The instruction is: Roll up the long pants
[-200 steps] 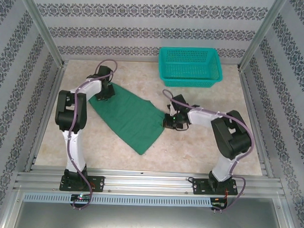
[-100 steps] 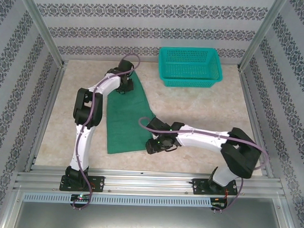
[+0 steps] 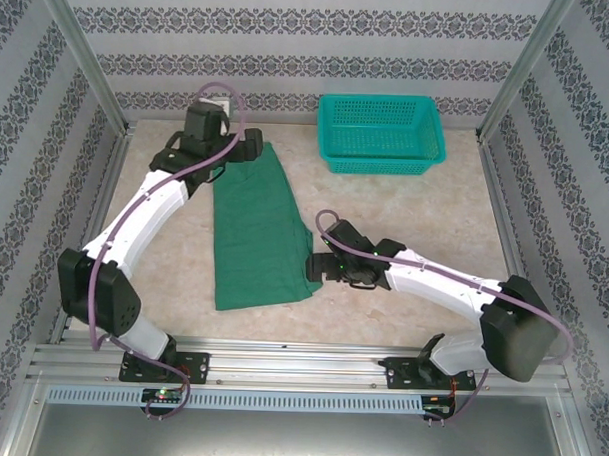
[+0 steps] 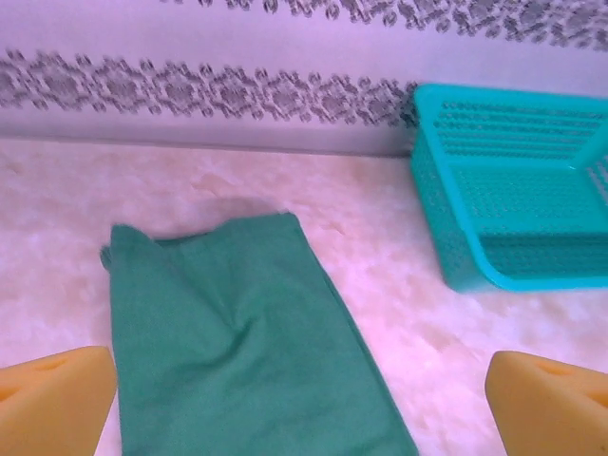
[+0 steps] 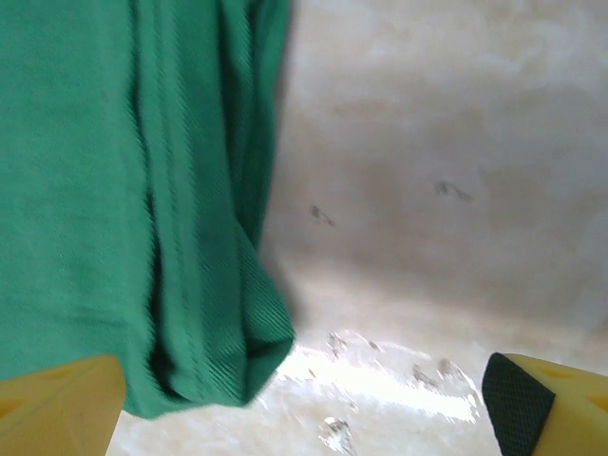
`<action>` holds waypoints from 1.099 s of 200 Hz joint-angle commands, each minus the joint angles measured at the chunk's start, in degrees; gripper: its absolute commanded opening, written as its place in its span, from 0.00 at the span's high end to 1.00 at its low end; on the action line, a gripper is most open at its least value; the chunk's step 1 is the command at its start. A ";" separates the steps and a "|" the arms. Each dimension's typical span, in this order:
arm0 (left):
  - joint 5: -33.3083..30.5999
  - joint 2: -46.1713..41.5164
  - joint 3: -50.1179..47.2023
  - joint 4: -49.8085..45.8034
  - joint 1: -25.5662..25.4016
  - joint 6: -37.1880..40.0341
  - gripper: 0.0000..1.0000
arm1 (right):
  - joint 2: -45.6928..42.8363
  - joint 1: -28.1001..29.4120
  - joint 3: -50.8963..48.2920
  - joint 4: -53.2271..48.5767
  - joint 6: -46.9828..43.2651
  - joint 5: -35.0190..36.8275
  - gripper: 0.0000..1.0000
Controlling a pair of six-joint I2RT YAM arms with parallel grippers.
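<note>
The long pants [image 3: 256, 231] are dark green and lie flat on the table as a folded strip running from far to near. My left gripper [image 3: 250, 146] hovers open at the strip's far end. In the left wrist view the pants [image 4: 237, 332] lie below my left gripper [image 4: 304, 408], ungripped, between its yellow fingertips [image 4: 52, 399]. My right gripper [image 3: 318, 266] is open beside the near right corner. In the right wrist view that corner of the pants [image 5: 104, 209] hangs at the left of my right gripper [image 5: 304, 408], close to the left fingertip [image 5: 57, 404], with bare table between the jaws.
A teal mesh basket [image 3: 380, 134] stands at the back right, also seen as the basket [image 4: 518, 218] in the left wrist view. Patterned walls and metal frame posts [image 3: 85, 60] enclose the table. Bare marbled tabletop [image 3: 435, 213] lies right of the pants.
Both grippers went from shut to open and let go of the pants. The cloth swung from a diagonal lie into a straight far-to-near strip. The left arm reached toward the far wall.
</note>
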 commanded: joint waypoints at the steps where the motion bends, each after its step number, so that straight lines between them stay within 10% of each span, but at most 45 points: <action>1: 14.35 5.67 2.74 -5.25 4.50 -0.62 0.00 | 2.70 -0.12 4.92 1.70 -5.39 5.02 0.02; 9: 12.82 5.33 1.26 -4.36 4.05 1.24 0.00 | 3.28 -0.69 5.25 4.18 -6.37 5.06 0.26; 19: 9.63 5.73 0.30 -3.74 4.11 1.83 0.17 | 5.42 -2.47 7.47 4.76 -6.69 5.87 1.00; 30: 6.20 8.23 2.16 -5.88 4.33 2.73 0.58 | 9.72 -4.82 12.88 1.20 -7.60 5.87 1.00; 36: 3.12 9.89 4.13 -8.24 4.29 2.68 1.00 | 12.12 -6.04 16.21 -1.20 -8.11 5.83 1.00; 81: -6.68 20.64 8.53 -8.52 4.64 1.40 1.00 | 29.78 -14.86 36.40 -2.48 -12.73 -6.23 1.00; 149: -5.17 38.04 27.95 -16.57 8.35 -2.50 1.00 | 64.50 -20.51 90.52 -18.55 -13.71 -27.54 1.00; 220: -6.08 46.93 33.17 -22.87 13.36 -3.61 1.00 | 65.96 -17.65 88.69 -12.24 -13.07 -37.18 1.00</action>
